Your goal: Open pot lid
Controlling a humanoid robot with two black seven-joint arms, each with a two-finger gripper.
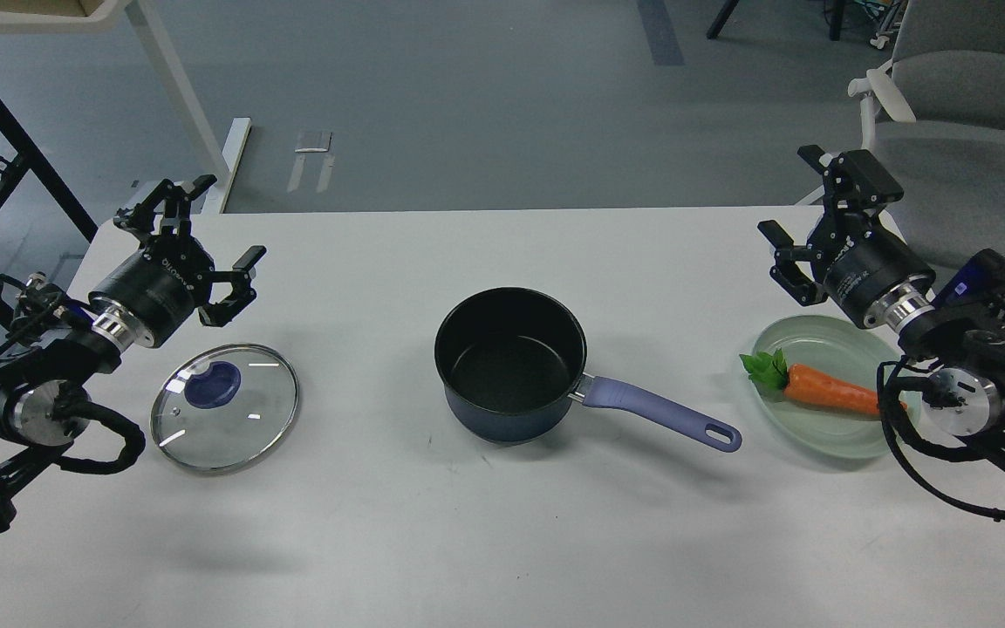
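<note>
A dark blue pot (509,362) with a lilac handle (664,413) stands uncovered at the table's middle. Its glass lid (225,406) with a blue knob (212,385) lies flat on the table to the left of the pot. My left gripper (206,247) is open and empty, above and behind the lid, apart from it. My right gripper (803,214) is open and empty at the right, behind the plate, far from the pot.
A pale green plate (834,436) with a toy carrot (821,389) sits at the table's right, under my right arm. A grey chair (956,105) stands beyond the right corner. A white table leg (175,96) stands at the back left.
</note>
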